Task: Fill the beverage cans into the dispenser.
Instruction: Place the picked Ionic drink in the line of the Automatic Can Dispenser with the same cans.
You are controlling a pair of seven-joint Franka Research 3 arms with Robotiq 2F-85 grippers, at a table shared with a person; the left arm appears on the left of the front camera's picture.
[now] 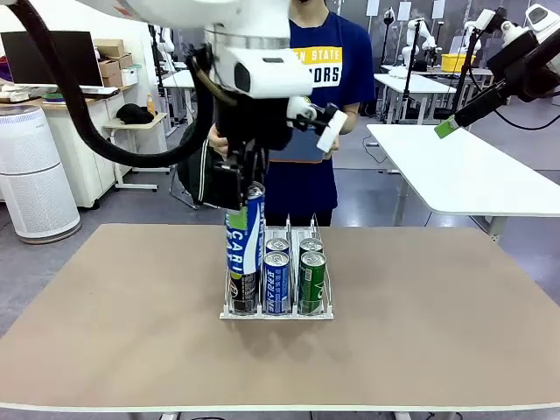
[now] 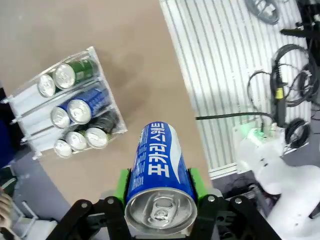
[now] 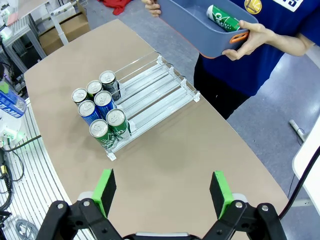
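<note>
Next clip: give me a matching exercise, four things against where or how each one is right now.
Things:
1. Pocari Sweat can
2. green can lying on its side
3. dispenser
4. right gripper

Place or state:
A. open, holding nothing
B. on the table
C. in the blue-grey bin
D. clamped in the left gripper

Pairs: 1-D, 2-C, 3-B, 4-A

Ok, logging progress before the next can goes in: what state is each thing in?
Left gripper: shut on the Pocari can, held in the air.
Right gripper: open, empty.
Dispenser: seven cans upright, bunched at one end.
Bin: in the person's hands, one green can lying inside.
</note>
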